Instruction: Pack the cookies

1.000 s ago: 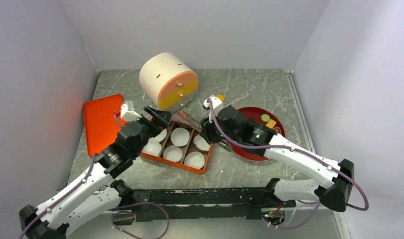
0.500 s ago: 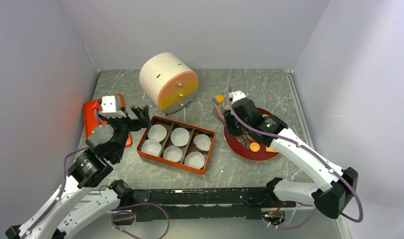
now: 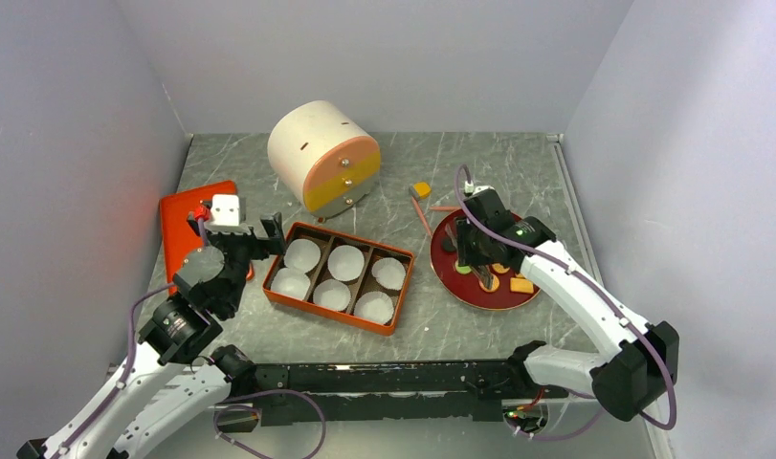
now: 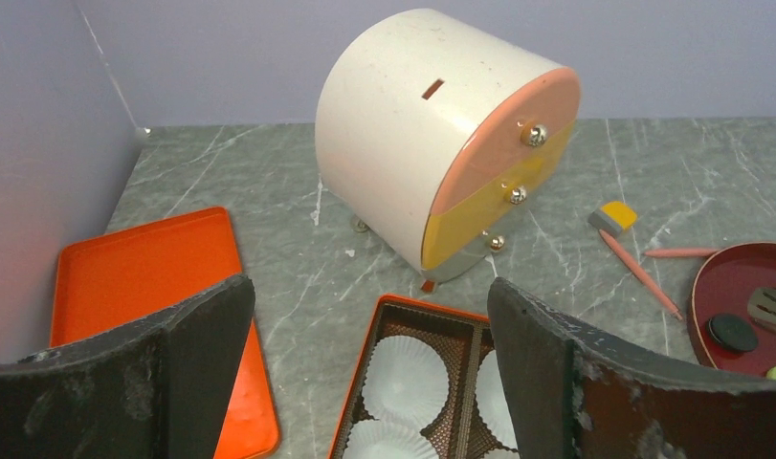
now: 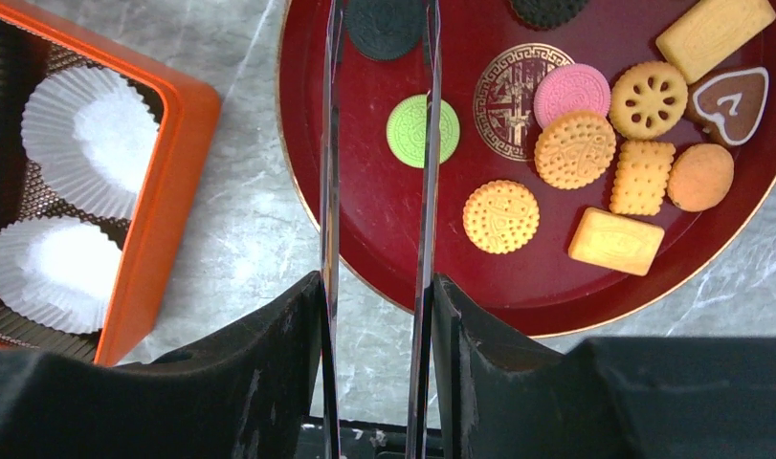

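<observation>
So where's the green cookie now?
The green cookie lies on the red plate, left side in the right wrist view, just below a black cookie and left of the pink cookie.

A small round drawer chest (image 3: 323, 167) stands on a grey, marble-veined table (image 3: 479, 158). Behind the chest rises a plain pale back wall (image 3: 365, 57); matching walls close in to its left (image 3: 68, 143) and right (image 3: 680, 143). Light is soft and even, possibly from overhead.

Lab test booth; bare white walls (image 3: 365, 57); marbled tabletop (image 3: 498, 158).
</observation>
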Available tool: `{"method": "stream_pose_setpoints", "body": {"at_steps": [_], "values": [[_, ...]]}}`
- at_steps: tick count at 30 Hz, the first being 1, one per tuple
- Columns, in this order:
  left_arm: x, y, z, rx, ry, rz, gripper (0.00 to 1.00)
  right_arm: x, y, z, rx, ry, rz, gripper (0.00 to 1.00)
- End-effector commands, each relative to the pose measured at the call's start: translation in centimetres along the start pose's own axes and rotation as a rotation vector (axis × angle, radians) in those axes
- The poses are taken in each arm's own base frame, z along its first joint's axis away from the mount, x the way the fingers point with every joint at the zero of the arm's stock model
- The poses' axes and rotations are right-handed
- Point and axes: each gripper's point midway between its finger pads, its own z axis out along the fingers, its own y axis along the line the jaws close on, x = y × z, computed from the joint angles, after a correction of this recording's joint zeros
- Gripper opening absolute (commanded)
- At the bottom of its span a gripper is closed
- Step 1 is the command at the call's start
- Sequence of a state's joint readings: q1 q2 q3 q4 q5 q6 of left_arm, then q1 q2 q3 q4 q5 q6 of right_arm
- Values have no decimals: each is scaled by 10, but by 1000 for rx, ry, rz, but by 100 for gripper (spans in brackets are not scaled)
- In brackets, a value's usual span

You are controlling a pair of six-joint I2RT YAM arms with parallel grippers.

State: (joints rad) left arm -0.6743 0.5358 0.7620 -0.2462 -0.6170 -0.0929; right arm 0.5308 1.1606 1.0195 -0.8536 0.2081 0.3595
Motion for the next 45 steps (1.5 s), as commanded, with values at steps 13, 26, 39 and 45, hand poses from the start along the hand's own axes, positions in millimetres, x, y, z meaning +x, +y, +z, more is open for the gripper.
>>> {"method": "stream_pose_setpoints", "body": {"at_steps": [13, 26, 39, 45], "values": [[-18, 11, -4, -14, -83, -40, 96, 6, -1, 18, 16, 62, 23, 49], [-17, 12, -3, -18, -78, -43, 96, 6, 3, 29, 9, 81, 3, 53], [-18, 11, -4, -9, -84, -49, 96, 4, 1, 41, 33, 88, -17, 54], [-18, 12, -4, -11, -86, -50, 96, 5, -1, 44, 44, 94, -26, 51]]}}
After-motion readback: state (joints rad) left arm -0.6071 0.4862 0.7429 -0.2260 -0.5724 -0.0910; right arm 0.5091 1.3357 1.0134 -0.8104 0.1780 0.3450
